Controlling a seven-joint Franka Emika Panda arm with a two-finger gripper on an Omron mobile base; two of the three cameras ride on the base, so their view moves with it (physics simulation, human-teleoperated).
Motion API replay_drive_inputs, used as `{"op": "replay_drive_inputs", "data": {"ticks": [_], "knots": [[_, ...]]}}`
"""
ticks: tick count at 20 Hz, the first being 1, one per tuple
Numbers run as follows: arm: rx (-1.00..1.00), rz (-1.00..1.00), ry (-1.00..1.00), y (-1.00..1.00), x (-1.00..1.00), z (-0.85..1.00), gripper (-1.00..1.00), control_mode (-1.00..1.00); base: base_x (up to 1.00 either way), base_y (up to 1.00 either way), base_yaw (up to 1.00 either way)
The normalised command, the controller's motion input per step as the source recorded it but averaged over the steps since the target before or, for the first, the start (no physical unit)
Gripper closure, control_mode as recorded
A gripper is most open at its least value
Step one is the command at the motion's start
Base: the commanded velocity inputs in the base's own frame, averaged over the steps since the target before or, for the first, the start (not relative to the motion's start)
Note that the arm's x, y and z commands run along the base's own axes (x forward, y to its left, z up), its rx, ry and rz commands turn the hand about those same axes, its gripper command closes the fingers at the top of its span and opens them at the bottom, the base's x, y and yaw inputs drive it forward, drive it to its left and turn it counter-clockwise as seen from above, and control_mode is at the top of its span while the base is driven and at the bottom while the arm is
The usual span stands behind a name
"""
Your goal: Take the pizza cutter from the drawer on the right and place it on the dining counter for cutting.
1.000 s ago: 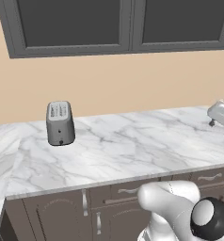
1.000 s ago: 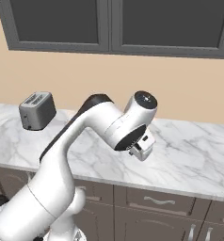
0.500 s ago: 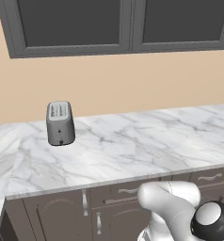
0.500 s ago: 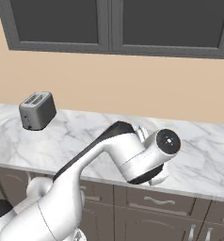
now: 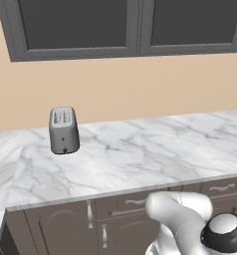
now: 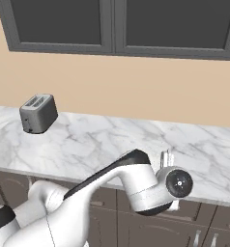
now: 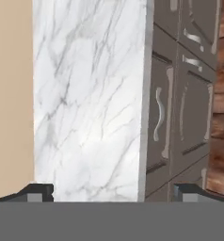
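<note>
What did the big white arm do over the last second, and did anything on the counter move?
The arm swung down from above the marble counter toward the cabinet fronts, taking hold of nothing. The gripper shows open in the hand view. The toaster stayed put.

White glossy rounded arm [image 6: 88,202] w/ black joint bands, dark round cap.
</note>
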Motion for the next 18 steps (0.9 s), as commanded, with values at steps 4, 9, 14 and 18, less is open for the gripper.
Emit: {"op": "replay_drive_inputs", "data": {"ticks": [4, 9, 14, 18], "knots": [[0.05, -0.24, -0.11, -0.30, -0.01, -0.52, -1.00, -1.00, 0.00, 0.00, 0.00], [0.01, -0.03, -0.19, -0.15, -0.05, -0.55, -1.00, -1.00, 0.00, 0.00, 0.00], [0.00, 0.00, -0.19, 0.00, 0.00, -0.50, -1.00, -1.00, 0.00, 0.00, 0.00], [0.00, 0.00, -0.20, 0.00, 0.00, -0.41, -1.00, -1.00, 0.00, 0.00, 0.00]]}}
